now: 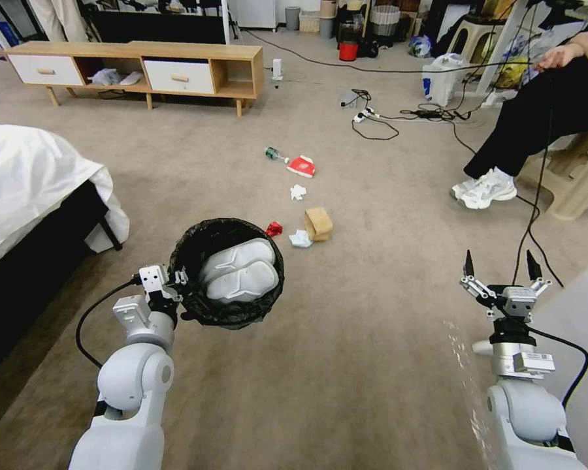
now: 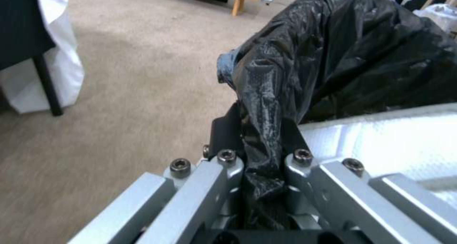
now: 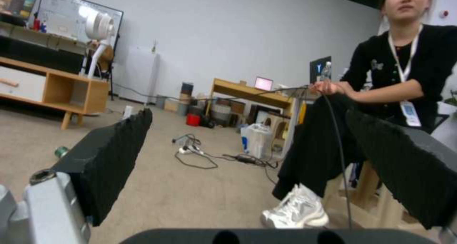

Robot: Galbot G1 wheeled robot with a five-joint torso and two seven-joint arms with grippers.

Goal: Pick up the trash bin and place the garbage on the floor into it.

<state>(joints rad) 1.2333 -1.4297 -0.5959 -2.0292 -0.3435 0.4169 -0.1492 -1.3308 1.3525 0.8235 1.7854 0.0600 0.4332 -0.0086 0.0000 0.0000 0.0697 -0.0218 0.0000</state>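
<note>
From the head camera, you see your left gripper (image 1: pixel 176 282) clamped on the near-left rim of the trash bin (image 1: pixel 228 271), holding it above the carpet in front of the robot's left side. The black bag is folded over the rim, and a white moulded piece (image 1: pixel 238 273) lies inside. Beyond the bin, the garbage sits scattered on the carpet: a crushed red wrapper (image 1: pixel 274 228) just past the rim, a white tissue (image 1: pixel 300 238) touching a crumpled brown paper bag (image 1: pixel 318 224), another tissue (image 1: pixel 298 192) farther on, then a flat red packet (image 1: pixel 301 166) beside a green bottle (image 1: pixel 274 154). Your right gripper (image 1: pixel 501 267) hangs at the lower right, its jaws spread wide with nothing between them. The bed (image 1: pixel 32 176) stands on the left.

At the left wrist, you find the fingers (image 2: pixel 224 133) pinched tight on a fold of the black bag, with the bin's rim rising just beyond them and the white piece beside them.

At the right wrist, your two black pads (image 3: pixel 112 158) stand well apart, carpet between them. The green end of the bottle (image 3: pixel 61 152) peeks past one pad.
</note>
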